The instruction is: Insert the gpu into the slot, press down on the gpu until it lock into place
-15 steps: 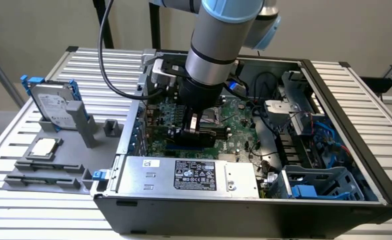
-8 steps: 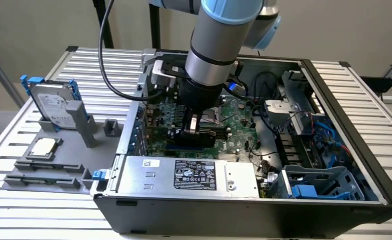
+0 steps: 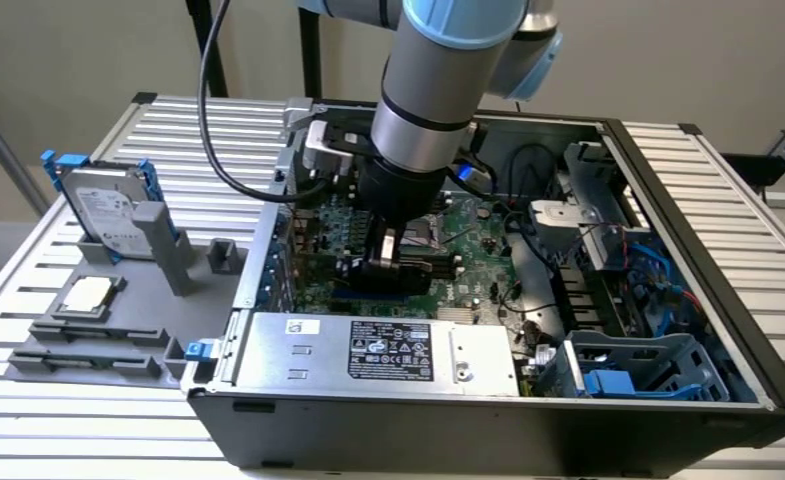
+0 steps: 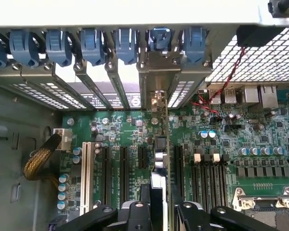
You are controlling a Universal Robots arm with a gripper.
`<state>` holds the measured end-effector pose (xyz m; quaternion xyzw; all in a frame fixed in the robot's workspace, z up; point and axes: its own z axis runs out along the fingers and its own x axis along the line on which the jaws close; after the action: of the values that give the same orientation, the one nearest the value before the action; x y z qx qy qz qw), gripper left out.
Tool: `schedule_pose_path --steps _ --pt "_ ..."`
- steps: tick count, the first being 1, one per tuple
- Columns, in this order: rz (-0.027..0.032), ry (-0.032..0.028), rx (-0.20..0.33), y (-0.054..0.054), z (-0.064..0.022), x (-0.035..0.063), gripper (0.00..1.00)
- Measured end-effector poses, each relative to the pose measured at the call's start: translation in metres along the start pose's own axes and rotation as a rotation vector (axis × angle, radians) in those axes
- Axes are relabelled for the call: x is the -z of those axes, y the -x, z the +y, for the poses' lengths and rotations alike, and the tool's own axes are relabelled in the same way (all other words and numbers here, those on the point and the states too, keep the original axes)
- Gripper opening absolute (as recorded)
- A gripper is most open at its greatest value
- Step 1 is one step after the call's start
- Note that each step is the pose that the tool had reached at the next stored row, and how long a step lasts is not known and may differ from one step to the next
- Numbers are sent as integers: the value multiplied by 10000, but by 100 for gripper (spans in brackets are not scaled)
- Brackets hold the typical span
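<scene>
Fingers [image 4: 135, 211] of the gripper [image 4: 156, 211] are seen closed on the gpu [image 4: 159, 159], held edge-on above the green board [image 4: 125, 130] inside the case [image 3: 712, 300]; being thin, stiff and fragile, it is best gripped along its top edge.

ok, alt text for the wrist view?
Gripper holds the gpu edge-on and upright over the green motherboard, in line with a rear bracket opening. Black expansion slots flank it; blue retention clips line the chassis edge.
</scene>
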<state>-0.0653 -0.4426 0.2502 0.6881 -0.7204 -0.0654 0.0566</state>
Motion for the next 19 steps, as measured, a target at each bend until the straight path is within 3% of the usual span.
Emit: schedule_pose_path --steps 19 --pt "12 20 8 0 5 -31 26"
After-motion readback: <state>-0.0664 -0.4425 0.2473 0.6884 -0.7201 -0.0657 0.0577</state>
